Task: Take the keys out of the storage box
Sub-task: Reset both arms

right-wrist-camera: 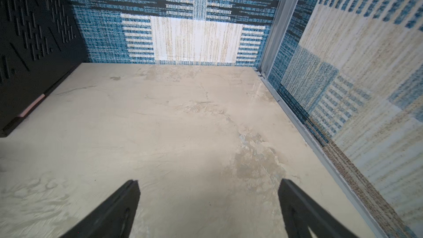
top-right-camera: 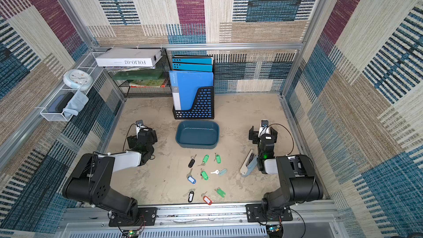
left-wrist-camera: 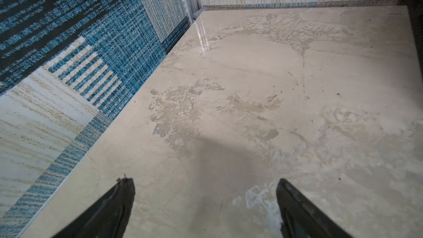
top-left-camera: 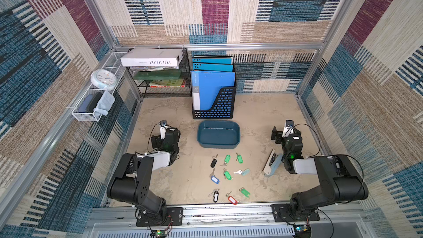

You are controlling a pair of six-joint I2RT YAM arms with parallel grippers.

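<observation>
My left fingers stand apart, empty, over bare tabletop. The storage box looks emptied, the keys scattered before it. My right fingers, likewise apart: I'd park without brushing them.

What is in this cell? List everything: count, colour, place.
storage box: one, teal, table centre, empty.
keys: nine; four green, two black, one blue, one red, one pale grey-blue; on the table in front of the storage box.
stapler: one, grey-blue and beige, right side of the table.
file holder: one, black, behind the storage box, holding blue folders.
mesh shelf: one, black, back left; white box on top.
wire basket: one, white, left wall; holds clock and cloth.
left gripper: black, open, empty.
right gripper: black, open, empty.
</observation>
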